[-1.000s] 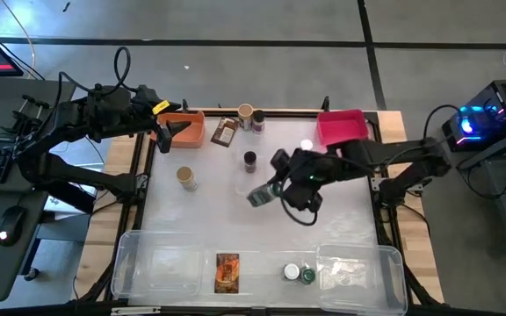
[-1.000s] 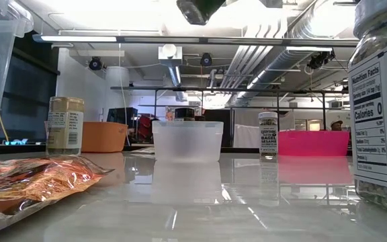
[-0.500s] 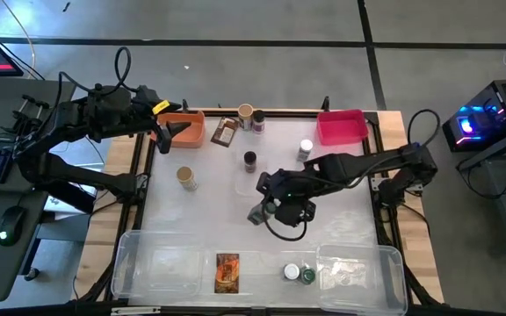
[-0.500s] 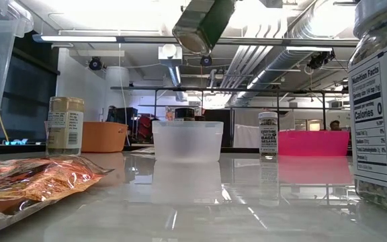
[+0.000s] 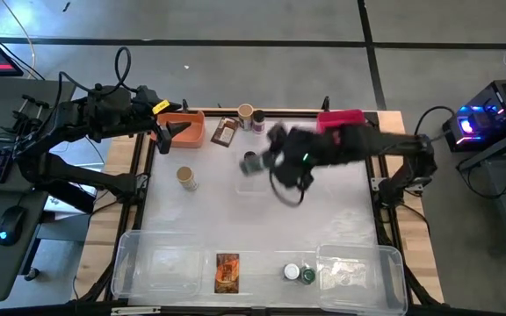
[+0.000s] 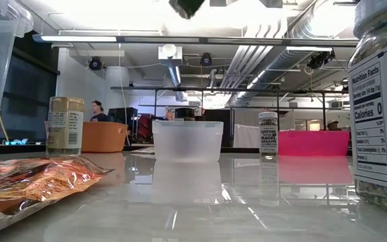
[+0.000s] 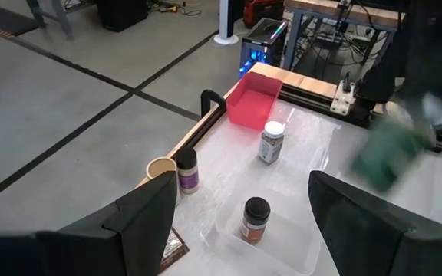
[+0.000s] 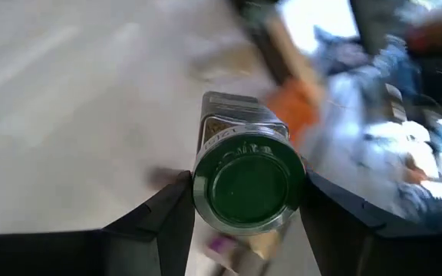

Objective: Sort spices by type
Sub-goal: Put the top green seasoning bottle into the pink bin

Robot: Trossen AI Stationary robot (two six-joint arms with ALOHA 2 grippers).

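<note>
Over the middle of the table, towards the far edge: the right gripper (image 5: pixel 257 163) carries a green-capped jar (image 8: pixel 249 184) well clear of the surface.
Held jar: clamped between the right arm's two fingers, cap facing the wrist camera, body tilted; in the low view only its bottom corner shows at the top edge.
What changed: half a second ago this jar hung lower and nearer the front tubs; it has since swung up and back, and now sits above the clear small tub (image 6: pixel 187 140) that holds the dark-capped jar (image 7: pixel 255 219).
Meaning for the task: judged from this, the jar is being taken away from the two green- and white-capped jars (image 5: pixel 299 274) at the front, so its group probably lies at the far side.
Near neighbours: white-capped jar (image 7: pixel 272 142) beside the pink bin (image 7: pixel 253 100); purple-labelled jar (image 7: pixel 187 171) at the far edge.
Left gripper (image 5: pixel 167 129): parked over the orange bin (image 5: pixel 191 132), fingers apart, holding nothing.
Unsorted: tan-capped jar (image 5: pixel 185 178), orange packet (image 5: pixel 227 271).
</note>
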